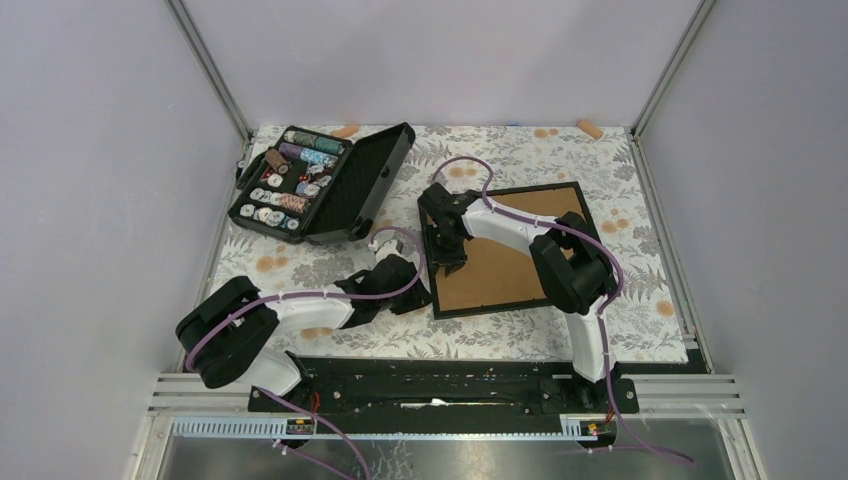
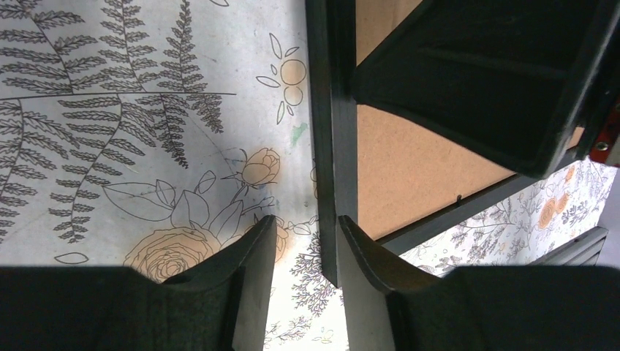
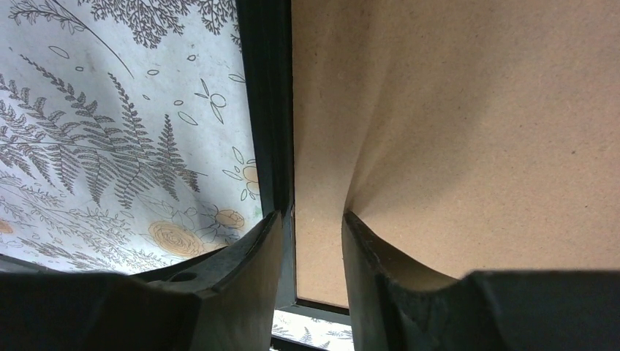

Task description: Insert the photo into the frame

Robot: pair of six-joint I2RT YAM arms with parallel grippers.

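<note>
Tablecloth (image 1: 480, 340), frame (image 1: 500, 275) everywhere; poker chip case (image 1: 320, 180) overhead only

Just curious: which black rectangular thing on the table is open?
The black plastic case at far left: its lid is swung back, poker chips showing. The thin black picture frame lies flat, brown back up.

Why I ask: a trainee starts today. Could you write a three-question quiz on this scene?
1. True or false: the frame lies with its brown board back up.
2. Where is the open case of poker chips? A) far left B) near right C) on the frame
3. Fill in: the left gripper and right gripper both sit at the frame's ___ edge.
Key: 1 true; 2 A; 3 left.
</note>
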